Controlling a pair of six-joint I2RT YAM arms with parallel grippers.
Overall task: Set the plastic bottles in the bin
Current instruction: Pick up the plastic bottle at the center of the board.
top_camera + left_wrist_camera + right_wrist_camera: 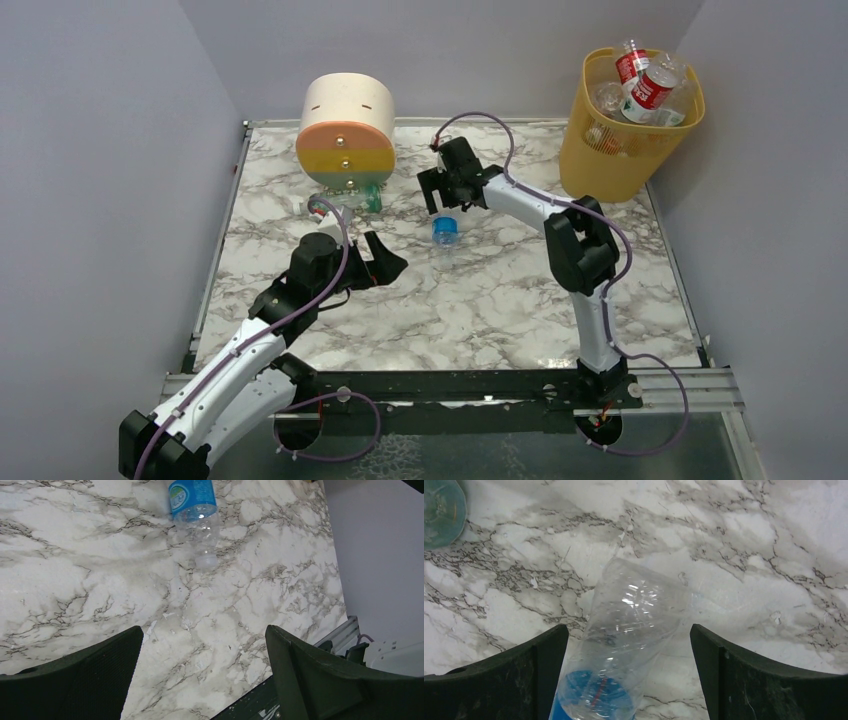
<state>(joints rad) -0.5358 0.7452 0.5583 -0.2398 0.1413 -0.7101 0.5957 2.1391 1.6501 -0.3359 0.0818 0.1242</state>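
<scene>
Left tool (pixel 386 262) gapes wide, empty; ahead of it a greenish bottle (pixel 348 203) lies under the drawer unit (pixel 345 135). Right tool (pixel 440 203), wide, straddles the blue-labelled bottle (pixel 445 232) on the worktop (pixel 500 300). Far to its right, the bin (pixel 620 160) holds several binned bottles (pixel 650 88); I judge at least two are left.

I am driving a robotics test cell here, a lab bench rig rather than any home or shop. My left arm (pixel 240 355) and right arm (pixel 585 260) are bolted to a black metal rail (pixel 450 385) at the near edge of a square table (pixel 480 310) with a marble-print top. Plain grey walls (pixel 100 150) box the table in on three sides. Purple cables (pixel 470 113) loop openly along the arms. The only furnishings are props: a yellow bin (pixel 610 165) stuffed with plastic bottles (pixel 650 88) and a round striped drawer unit (pixel 345 125)
</scene>
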